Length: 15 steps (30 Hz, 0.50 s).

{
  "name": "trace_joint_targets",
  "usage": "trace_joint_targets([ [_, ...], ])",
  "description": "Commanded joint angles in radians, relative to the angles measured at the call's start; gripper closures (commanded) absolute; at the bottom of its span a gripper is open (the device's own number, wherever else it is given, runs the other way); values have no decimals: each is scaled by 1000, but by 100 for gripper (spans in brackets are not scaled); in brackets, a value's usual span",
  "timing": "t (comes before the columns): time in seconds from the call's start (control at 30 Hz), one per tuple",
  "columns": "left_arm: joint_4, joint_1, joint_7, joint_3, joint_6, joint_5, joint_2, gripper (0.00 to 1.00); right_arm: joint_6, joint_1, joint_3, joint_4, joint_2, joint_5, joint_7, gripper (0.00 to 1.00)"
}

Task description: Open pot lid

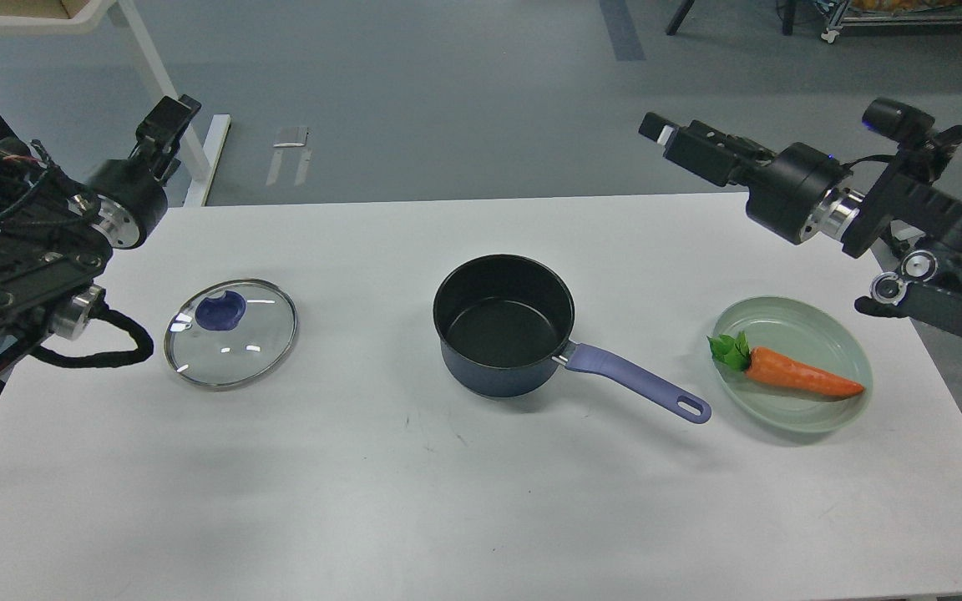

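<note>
The dark blue pot stands uncovered in the middle of the table, its purple handle pointing right and towards me. The glass lid with a blue knob lies flat on the table to the pot's left. My left gripper is raised beyond the table's far left edge, well clear of the lid. My right gripper is raised beyond the far right edge, away from the pot handle. Both hold nothing; their fingers cannot be told apart.
A pale green plate with an orange carrot sits at the right of the white table. A white desk leg stands on the floor behind the left arm.
</note>
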Motion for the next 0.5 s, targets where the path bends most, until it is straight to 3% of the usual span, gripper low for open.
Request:
trace_joint_targets([
  [0.0,51,9,2,-80,-72,-170,-80,1,0,-65,119,-79,23,180,1,0],
  [0.3,185,47,0,-248,-318,-408,-194,1,-5,-133,245,-229,164,534,3,1],
  [0.47,197,110,0,-331,-373,-468,-223,1,14,-226,381,-340,276,803,-3,1],
])
